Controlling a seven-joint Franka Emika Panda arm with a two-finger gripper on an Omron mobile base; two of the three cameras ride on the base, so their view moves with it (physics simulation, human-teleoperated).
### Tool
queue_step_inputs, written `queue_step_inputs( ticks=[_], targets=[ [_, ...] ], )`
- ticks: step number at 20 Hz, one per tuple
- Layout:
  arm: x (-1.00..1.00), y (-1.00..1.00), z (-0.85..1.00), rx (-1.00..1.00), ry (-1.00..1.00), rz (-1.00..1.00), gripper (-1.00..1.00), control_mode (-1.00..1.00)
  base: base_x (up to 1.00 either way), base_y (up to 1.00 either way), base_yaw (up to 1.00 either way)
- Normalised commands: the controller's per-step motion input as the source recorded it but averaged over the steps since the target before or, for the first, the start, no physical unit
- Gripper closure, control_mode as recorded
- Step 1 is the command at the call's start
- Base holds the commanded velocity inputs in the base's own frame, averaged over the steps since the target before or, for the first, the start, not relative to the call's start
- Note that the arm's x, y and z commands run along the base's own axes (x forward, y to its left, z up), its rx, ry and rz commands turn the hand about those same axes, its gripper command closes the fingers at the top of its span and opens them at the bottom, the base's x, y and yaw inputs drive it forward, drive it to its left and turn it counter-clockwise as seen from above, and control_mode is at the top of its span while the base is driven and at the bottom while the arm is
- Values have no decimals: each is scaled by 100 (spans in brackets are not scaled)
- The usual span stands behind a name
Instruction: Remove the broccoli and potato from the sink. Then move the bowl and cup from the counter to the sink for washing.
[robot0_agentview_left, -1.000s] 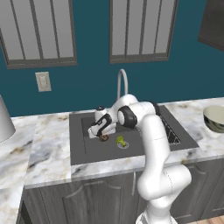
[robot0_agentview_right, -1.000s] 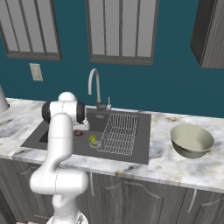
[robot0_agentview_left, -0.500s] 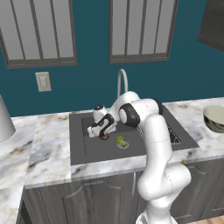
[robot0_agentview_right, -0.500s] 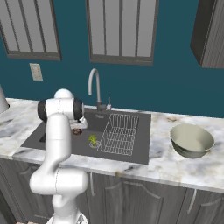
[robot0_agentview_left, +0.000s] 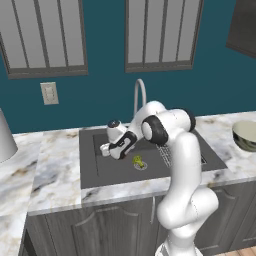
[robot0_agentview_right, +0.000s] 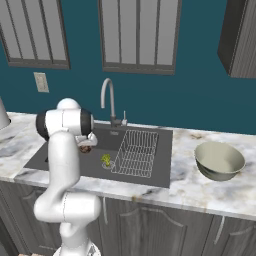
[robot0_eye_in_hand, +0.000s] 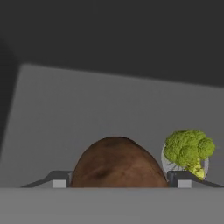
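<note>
Jaws closed on potato (robot0_eye_in_hand: 116, 162), lifting it off sink (robot0_agentview_left: 107, 172) floor, broccoli (robot0_eye_in_hand: 189, 148) just beside; best keep hold, lift clear.

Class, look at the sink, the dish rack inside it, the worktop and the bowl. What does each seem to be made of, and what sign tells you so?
Sink: matte dark grey, perhaps composite or coated metal; no shine.
Dish rack: thin pale wire, likely metal.
Worktop: white marble look; grey-brown veining.
Bowl: smooth, cream inside, probably glazed ceramic.
</note>
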Motion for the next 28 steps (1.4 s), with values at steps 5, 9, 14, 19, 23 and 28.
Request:
queue_step_inputs(
  ticks=[5,9,14,19,23,28],
  targets=[
    [-27,-11,44,0,0,0,100,-100,0,0,0],
    [-27,-11,47,0,-1,0,100,-100,0,0,0],
    [-25,-2,51,0,0,0,100,-100,0,0,0],
    [-21,6,53,0,0,0,100,-100,0,0,0],
    [-17,15,52,0,0,0,100,-100,0,0,0],
    [-18,17,50,0,0,0,100,-100,0,0,0]
  ],
)
